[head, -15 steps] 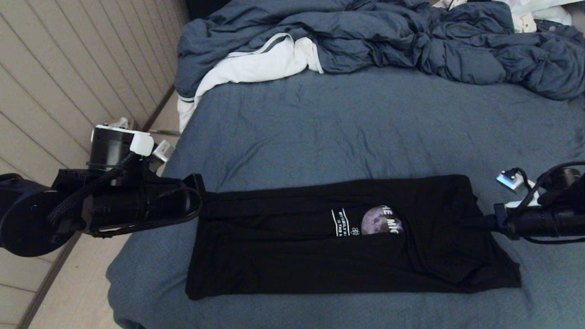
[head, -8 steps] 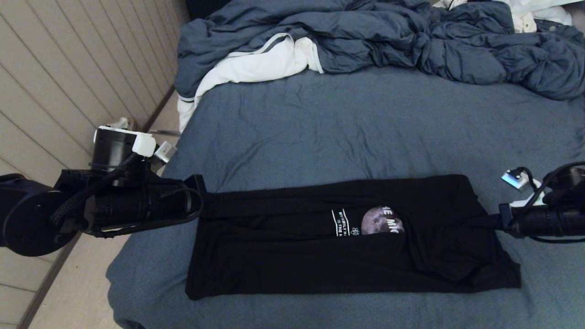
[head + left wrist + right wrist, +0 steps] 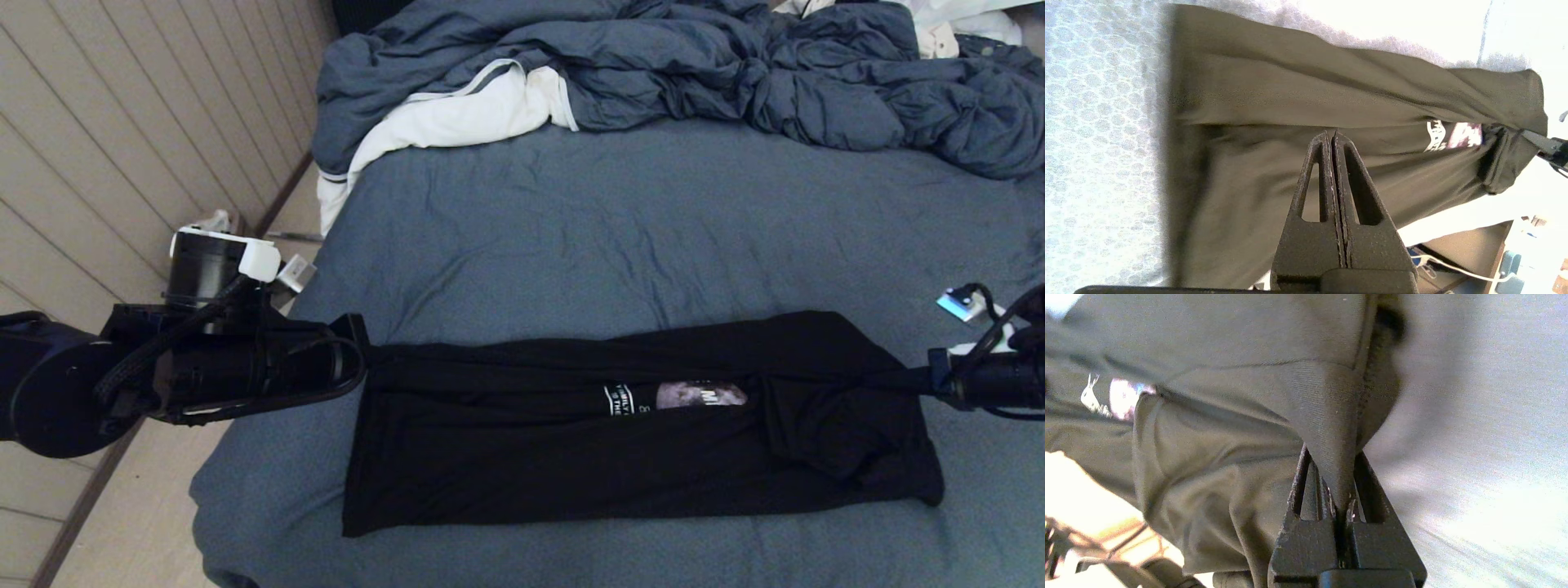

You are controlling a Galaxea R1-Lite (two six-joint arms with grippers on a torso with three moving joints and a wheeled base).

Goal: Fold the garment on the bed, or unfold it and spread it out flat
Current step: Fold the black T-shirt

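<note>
The black T-shirt [image 3: 571, 441] lies stretched crosswise on the near part of the bed [image 3: 620, 237], folded lengthwise into a long band so that only a sliver of its grey moon print [image 3: 700, 395] and a bit of white lettering show through the gap between the folded layers. The left hand [image 3: 365, 351] sits at the shirt's left end, by the bed's left edge; in the left wrist view [image 3: 1333, 136] its two fingers are pressed flat together over the cloth, and whether any fabric is pinched between them cannot be told. The right hand [image 3: 918, 380] is at the shirt's right end, lifted a little off the sheet, and the cloth there is drawn up into a taut peak running to its tips. The right wrist view [image 3: 1343, 498] shows it closed on a bunched fold of the shirt, with a seamed edge of the garment wedged between the fingers. The shirt's right end is rumpled and pulled into creases below that grip, while its left part lies smoother. Across the far side of the bed sits a rumpled blue-grey duvet [image 3: 735, 73], with a white cloth with grey trim [image 3: 457, 122] spilling from beneath it toward the left edge.
</note>
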